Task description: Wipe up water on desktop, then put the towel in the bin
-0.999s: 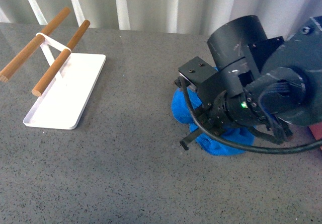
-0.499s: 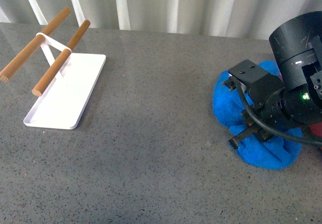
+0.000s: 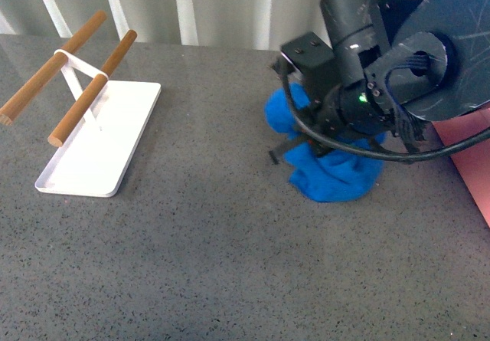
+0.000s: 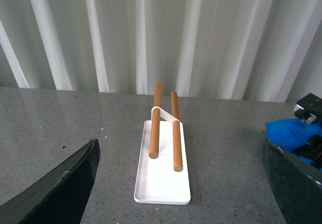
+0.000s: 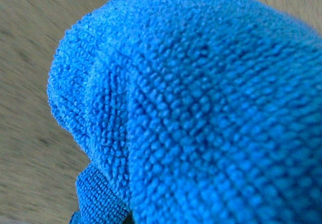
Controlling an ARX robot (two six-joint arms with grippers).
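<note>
The bright blue towel (image 3: 333,174) lies bunched on the speckled grey desktop (image 3: 214,257), right of centre in the front view. My right gripper (image 3: 325,145) presses down on it, shut on the towel, fingers hidden by the black wrist. The towel (image 5: 201,108) fills the right wrist view. The left wrist view catches a corner of the towel (image 4: 289,133) at its edge. A salmon-pink corner of the bin (image 3: 468,153) shows at the right edge behind the arm. My left gripper (image 4: 186,183) stands open above the desktop (image 4: 226,173), holding nothing.
A flat white tray (image 3: 99,145) carrying two wooden rods (image 3: 88,88) sits at the left of the desktop. The same tray (image 4: 162,176) lies straight ahead of my left gripper. White corrugated wall (image 3: 230,8) runs along the far edge.
My right gripper dragged the towel right half a second ago, then back left and further away. The towel is more bunched now. The pink bin's corner has come into sight.
</note>
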